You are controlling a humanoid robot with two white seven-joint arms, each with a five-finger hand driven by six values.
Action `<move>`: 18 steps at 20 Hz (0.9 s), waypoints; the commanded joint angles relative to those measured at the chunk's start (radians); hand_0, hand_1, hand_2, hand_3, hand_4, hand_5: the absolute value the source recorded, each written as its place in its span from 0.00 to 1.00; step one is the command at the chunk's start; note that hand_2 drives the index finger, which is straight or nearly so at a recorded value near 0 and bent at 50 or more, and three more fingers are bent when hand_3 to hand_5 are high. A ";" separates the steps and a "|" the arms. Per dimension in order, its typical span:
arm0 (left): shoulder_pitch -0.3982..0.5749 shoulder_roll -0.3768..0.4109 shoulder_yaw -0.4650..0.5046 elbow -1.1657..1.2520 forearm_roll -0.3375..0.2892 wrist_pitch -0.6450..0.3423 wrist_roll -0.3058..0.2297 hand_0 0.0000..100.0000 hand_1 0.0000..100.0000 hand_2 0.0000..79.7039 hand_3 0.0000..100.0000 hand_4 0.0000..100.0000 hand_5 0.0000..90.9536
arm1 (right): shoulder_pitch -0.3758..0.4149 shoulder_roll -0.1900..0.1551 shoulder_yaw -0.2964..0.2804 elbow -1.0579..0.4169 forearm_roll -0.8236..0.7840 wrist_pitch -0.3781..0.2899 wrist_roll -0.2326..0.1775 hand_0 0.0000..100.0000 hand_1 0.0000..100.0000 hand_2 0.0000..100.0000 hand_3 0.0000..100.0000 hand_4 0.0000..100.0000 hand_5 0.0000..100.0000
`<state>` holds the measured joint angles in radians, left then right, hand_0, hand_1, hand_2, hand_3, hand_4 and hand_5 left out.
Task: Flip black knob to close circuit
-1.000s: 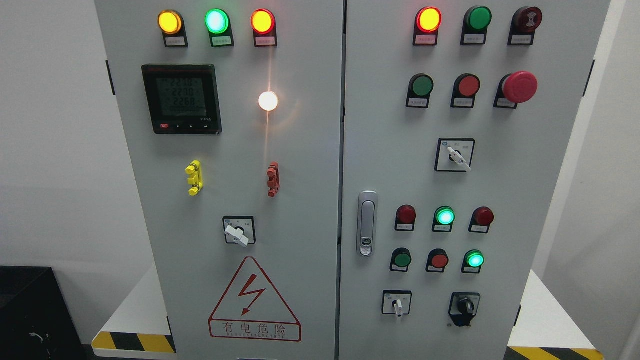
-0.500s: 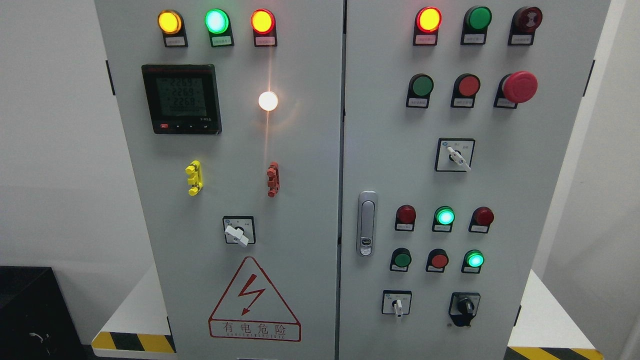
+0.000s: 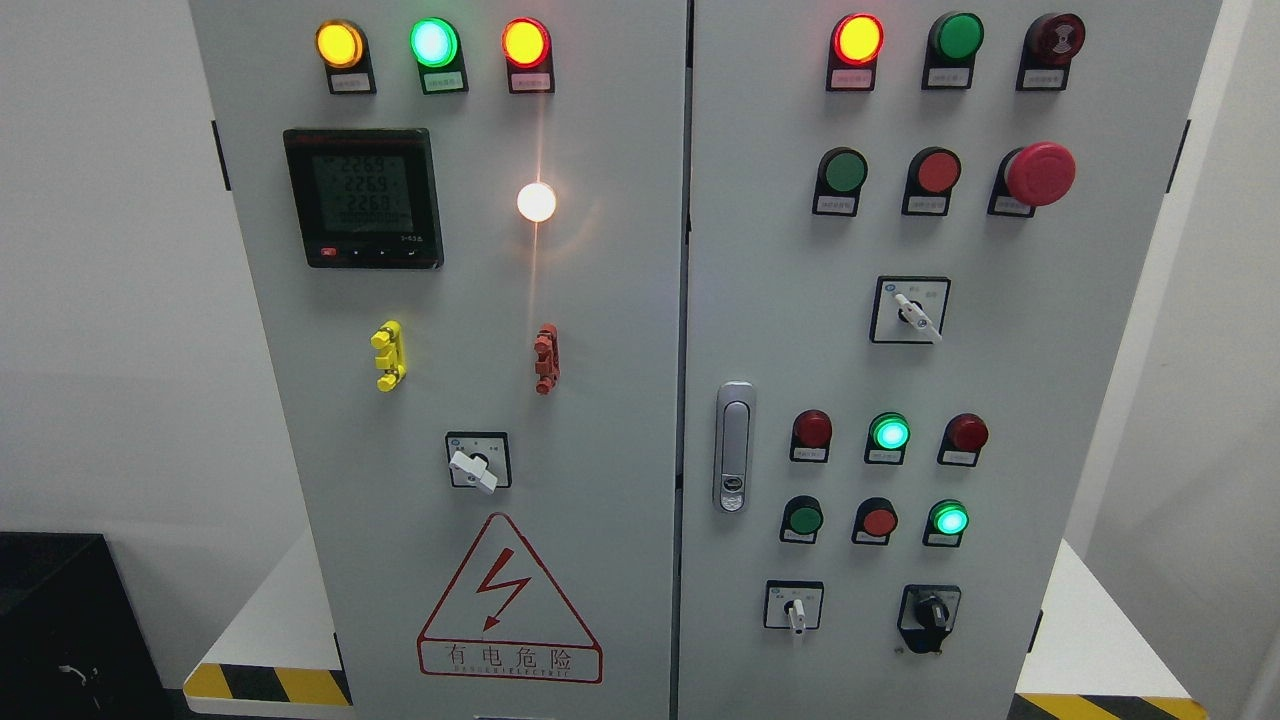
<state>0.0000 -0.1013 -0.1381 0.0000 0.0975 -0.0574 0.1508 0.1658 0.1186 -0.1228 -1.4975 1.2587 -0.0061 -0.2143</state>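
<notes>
Grey two-door cabinet (image 3: 600, 300): black knob (image 3: 931, 612) at the lower right of the right door, just right of a small white switch (image 3: 795, 610) and below a lit green lamp (image 3: 949, 519); its handle appears to point straight up, though the small size makes this uncertain. Left door carries a meter (image 3: 362, 197) with a lit display, a glowing white lamp (image 3: 536, 202), a white-handled switch (image 3: 476, 464) and a red warning triangle (image 3: 508, 600). No robot arm or hand shows, so the state of the fingers cannot be told.
</notes>
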 commanded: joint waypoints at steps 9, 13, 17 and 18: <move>0.023 0.000 0.000 -0.031 -0.001 0.001 0.000 0.12 0.56 0.00 0.00 0.00 0.00 | -0.114 0.007 0.015 -0.107 0.008 0.043 0.013 0.00 0.00 0.88 1.00 0.92 0.94; 0.023 0.000 0.000 -0.031 -0.001 0.001 0.000 0.12 0.56 0.00 0.00 0.00 0.00 | -0.150 0.009 0.015 -0.096 0.008 0.055 0.019 0.00 0.00 0.88 1.00 0.92 0.94; 0.023 0.000 0.000 -0.031 -0.001 0.001 0.000 0.12 0.56 0.00 0.00 0.00 0.00 | -0.186 0.009 0.011 -0.096 0.008 0.077 0.042 0.00 0.00 0.88 1.00 0.92 0.94; 0.023 0.000 0.000 -0.031 0.001 0.001 0.000 0.12 0.56 0.00 0.00 0.00 0.00 | -0.193 0.009 0.009 -0.096 0.008 0.078 0.042 0.00 0.00 0.88 1.00 0.92 0.94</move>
<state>0.0000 -0.1013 -0.1381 0.0000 0.0972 -0.0574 0.1508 0.0242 0.1246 -0.1123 -1.5787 1.2666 0.0617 -0.1800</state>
